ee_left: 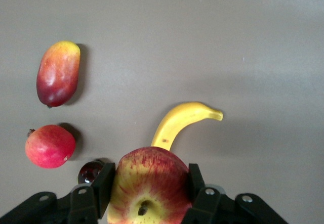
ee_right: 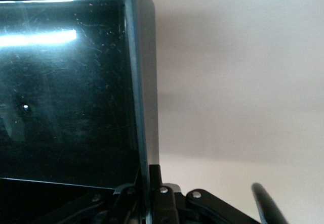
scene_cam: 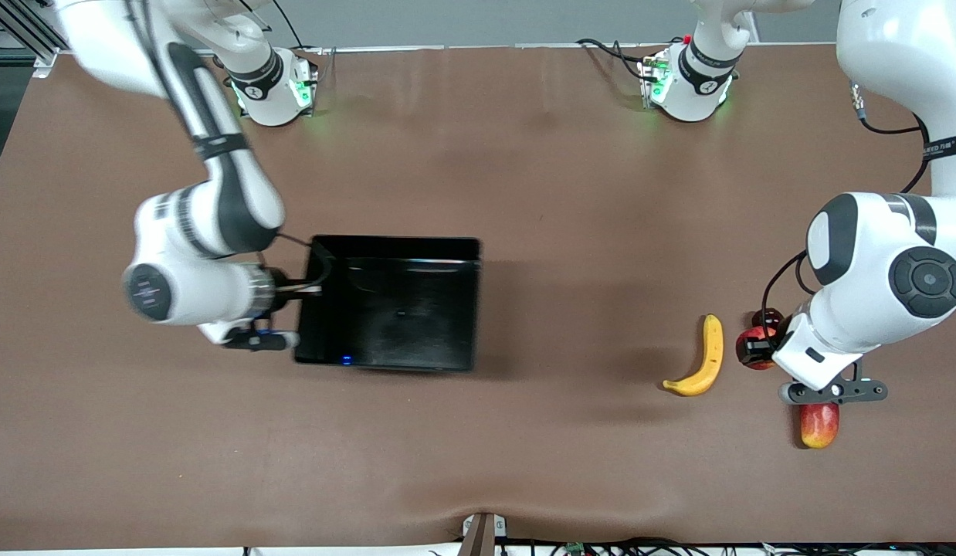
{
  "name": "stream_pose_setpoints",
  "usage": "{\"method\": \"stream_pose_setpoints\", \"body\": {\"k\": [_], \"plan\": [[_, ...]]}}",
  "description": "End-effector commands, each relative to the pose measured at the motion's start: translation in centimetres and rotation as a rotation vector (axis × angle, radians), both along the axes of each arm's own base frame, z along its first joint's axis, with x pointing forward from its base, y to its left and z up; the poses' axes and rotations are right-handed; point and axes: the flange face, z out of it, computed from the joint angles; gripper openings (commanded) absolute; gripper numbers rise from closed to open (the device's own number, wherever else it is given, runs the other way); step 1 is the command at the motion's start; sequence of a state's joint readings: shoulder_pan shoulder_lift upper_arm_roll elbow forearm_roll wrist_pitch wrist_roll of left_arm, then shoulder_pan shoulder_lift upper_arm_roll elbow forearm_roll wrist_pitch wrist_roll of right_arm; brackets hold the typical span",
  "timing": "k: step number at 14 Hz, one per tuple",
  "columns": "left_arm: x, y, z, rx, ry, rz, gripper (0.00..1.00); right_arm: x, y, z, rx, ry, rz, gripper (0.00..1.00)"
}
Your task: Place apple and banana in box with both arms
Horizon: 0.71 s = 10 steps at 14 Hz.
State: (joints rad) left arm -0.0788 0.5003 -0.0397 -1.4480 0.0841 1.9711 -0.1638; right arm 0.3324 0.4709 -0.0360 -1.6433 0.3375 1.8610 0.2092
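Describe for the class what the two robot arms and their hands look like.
Both arms are glossy white with dark grey joint rings and black cables. The left hand and right hand are black, with silver screws. Green lights glow at both bases.

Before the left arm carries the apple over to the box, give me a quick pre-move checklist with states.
1. Apple gripped: ok. Left tool has a finger on each side of it.
2. Apple lifted clear of the table: ok.
3. Box held steady: no, the right arm is moving it. Right tool is shut on the box wall at the right arm's end.
4. Box free to receive fruit: ok. Nothing lies inside it.
5. Banana untouched for the second pick: ok. It lies on the table beside the apple, toward the box.
6. Neighbouring fruit clear of the grip: ok. The mango-like fruit and pinkish-red fruit lie apart from the fingers.
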Motion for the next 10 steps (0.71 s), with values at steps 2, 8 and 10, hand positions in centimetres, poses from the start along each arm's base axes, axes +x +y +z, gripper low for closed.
{"method": "stream_pose_setpoints", "body": {"k": [2, 8, 10], "plan": [[-1.3, 0.0, 1.1, 0.02, 0.035, 0.008, 0.0, -2.0, 7.4, -2.1, 0.057, 0.014, 0.036, 0.0], [-1.9, -1.0, 1.6, 0.014, 0.049, -0.004, 0.0, -4.9, 15.8, -5.7, 0.087, -0.008, 0.033, 0.0], [-2.4, -2.0, 1.9, 0.01, 0.062, 0.011, 0.0, -6.0, 18.2, -7.2, 0.06, -0.026, 0.0, 0.0]]}}
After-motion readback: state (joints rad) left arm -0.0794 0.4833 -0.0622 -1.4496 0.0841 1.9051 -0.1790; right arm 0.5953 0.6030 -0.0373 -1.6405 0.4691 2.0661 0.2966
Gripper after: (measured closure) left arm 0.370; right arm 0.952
